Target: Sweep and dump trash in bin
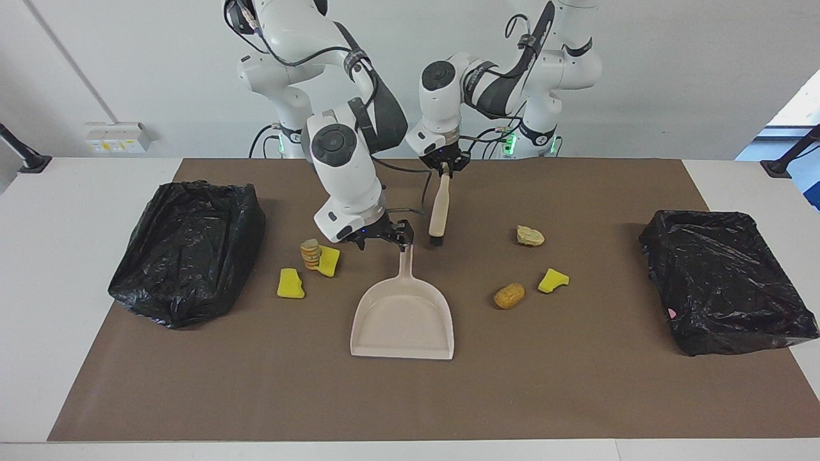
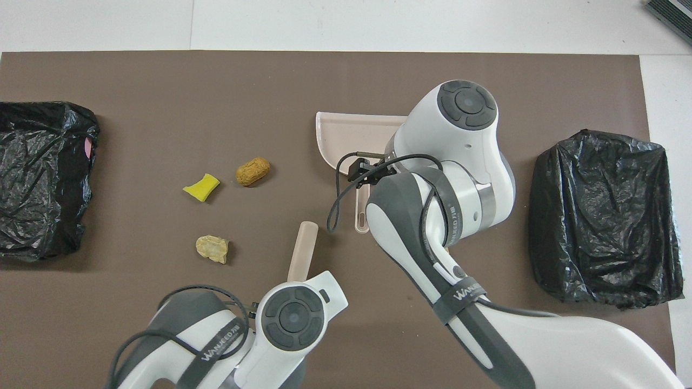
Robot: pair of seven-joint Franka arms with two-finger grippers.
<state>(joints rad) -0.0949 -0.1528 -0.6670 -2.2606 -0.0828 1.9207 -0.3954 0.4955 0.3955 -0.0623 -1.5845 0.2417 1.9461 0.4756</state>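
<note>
Facing view: right gripper (image 1: 384, 235) hangs low over the top end of the dustpan (image 1: 402, 315) handle, fingers spread, gripping nothing; whether it touches the handle I cannot tell; left gripper (image 1: 444, 164) is pinched tight on the upper end of the brush (image 1: 439, 210), which hangs nearly upright, dark bristle tip just above the brown mat (image 1: 576, 397), beside the dustpan handle toward the left arm's end. Trash — toward the right arm's end, a tan ridged lump (image 1: 311, 252) touching a yellow sponge chunk (image 1: 329, 260), another yellow chunk (image 1: 290, 284) farther from the robots; toward the left arm's end, a pale beige lump (image 1: 530, 235), an orange-brown lump (image 1: 509, 295), a yellow piece (image 1: 552, 280) beside it. A black-bagged bin (image 1: 186, 251) at the right arm's end, another black-bagged bin (image 1: 727, 282) at the left arm's end.

Overhead view: right arm covers part of the dustpan (image 2: 346, 132) and the scraps at its own end; "WANUEED" reads on the forearm bands of both arms; brush handle (image 2: 301, 251) juts out from the left arm's wrist; three scraps lie clear — yellow (image 2: 201, 187), orange-brown (image 2: 252, 170), beige (image 2: 212, 248); a small pink spot shows on the bag at the left arm's end.
</note>
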